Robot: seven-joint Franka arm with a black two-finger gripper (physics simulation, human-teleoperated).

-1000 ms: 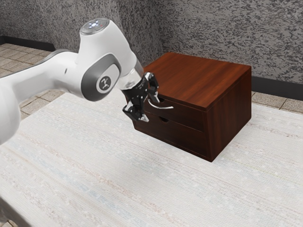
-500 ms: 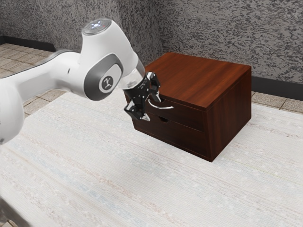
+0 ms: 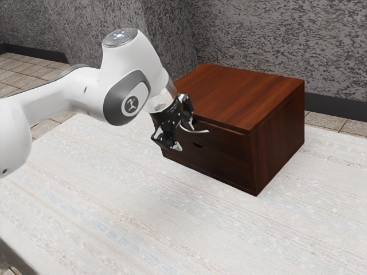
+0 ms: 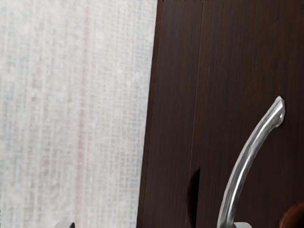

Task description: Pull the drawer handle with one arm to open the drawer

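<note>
exterior view showing the hand (image 3: 178, 124) hanging wide open right at the silver drawer handle (image 3: 194, 128), gripping nothing, handle's end sitting between the fingers. top drawer (image 3: 226, 137) looking shut, lying flush in the dark wooden cabinet (image 3: 246, 94) standing on the pale table (image 3: 114, 217). wrist view catching the handle curving in beside one fingertip (image 4: 236, 224).

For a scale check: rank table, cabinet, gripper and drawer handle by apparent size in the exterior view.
1. table
2. cabinet
3. gripper
4. drawer handle
The gripper clearly outsizes the handle.
</note>
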